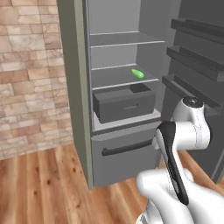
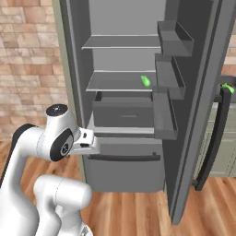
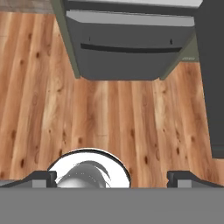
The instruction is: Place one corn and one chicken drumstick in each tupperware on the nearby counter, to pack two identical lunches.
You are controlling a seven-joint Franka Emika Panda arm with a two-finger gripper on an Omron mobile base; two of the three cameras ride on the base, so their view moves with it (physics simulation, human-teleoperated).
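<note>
Green against the grey fridge interior, a corn [image 1: 138, 73] cob lies on the middle shelf [image 1: 109, 78], near its right-hand end, close to the open door [image 2: 193, 92]. In the left base view its long axis runs slantwise, from about ten o'clock to four o'clock. The pincer [image 3: 112, 177] hangs low in front of the fridge and looks down at the wooden floor [image 3: 109, 127] and the bottom drawer [image 3: 127, 52], with its two tips spread wide apart and nothing between them. From the hand [image 2: 85, 142] in the right base view the cob sits well apart, up at roughly one o'clock, so I judge the coming move calls for a lift and a reach forward into the shelf. No brand, label or readable writing shows anywhere
</note>
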